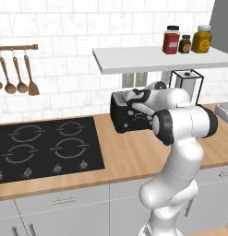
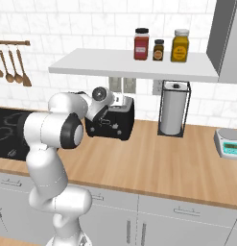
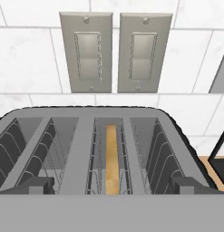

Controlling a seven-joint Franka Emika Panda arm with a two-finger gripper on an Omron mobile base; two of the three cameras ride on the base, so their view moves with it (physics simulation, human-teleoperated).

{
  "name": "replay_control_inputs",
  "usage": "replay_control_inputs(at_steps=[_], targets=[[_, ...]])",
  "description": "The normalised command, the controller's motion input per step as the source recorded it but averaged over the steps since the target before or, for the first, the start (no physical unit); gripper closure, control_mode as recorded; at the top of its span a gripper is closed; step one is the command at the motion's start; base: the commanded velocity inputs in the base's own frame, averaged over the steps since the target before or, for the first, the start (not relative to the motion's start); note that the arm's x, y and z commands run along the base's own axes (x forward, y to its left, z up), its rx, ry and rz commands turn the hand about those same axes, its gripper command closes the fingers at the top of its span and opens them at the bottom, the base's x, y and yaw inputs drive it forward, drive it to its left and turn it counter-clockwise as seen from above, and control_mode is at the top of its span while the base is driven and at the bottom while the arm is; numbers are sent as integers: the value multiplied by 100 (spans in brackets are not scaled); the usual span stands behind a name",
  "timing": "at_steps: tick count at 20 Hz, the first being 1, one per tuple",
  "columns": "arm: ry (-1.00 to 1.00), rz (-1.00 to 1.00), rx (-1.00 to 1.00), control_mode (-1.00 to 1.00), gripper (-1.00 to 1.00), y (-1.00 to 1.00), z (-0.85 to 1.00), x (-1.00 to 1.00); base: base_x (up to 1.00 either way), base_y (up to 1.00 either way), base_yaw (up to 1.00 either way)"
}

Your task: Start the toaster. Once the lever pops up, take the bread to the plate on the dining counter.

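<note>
The black toaster [image 1: 126, 120] [image 2: 116, 121] stands on the wood worktop against the tiled wall. My gripper [image 1: 135, 102] [image 2: 117, 101] hovers just over its silvery slotted top, jaws open and holding nothing. The hand view looks down into the toaster [image 3: 86, 149]. The bread [image 3: 112, 158] stands edge-on as a thin tan strip deep in the middle-right slot. My gripper [image 3: 112, 185] straddles the top, one dark fingertip [image 3: 37, 185] on each side. The plate and the dining counter are out of view.
A white shelf [image 1: 147, 60] with three jars hangs right above the toaster. A paper-towel holder [image 2: 173, 110] stands to its right, a scale [image 2: 229, 143] further right, the black hob [image 1: 46, 143] to its left. Two wall switch plates [image 3: 115, 52] sit behind it.
</note>
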Motion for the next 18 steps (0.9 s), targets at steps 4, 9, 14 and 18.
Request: replay_control_inputs(at_steps=[4,9,14,18], targets=[[0,0,0,-100,-100,0,0,0,0,0,0],[0,0,0,-100,-100,0,0,0,0,0,0],[0,0,0,-100,-100,0,0,0,0,0,0],[0,0,0,-100,-100,0,0,0,0,0,0]])
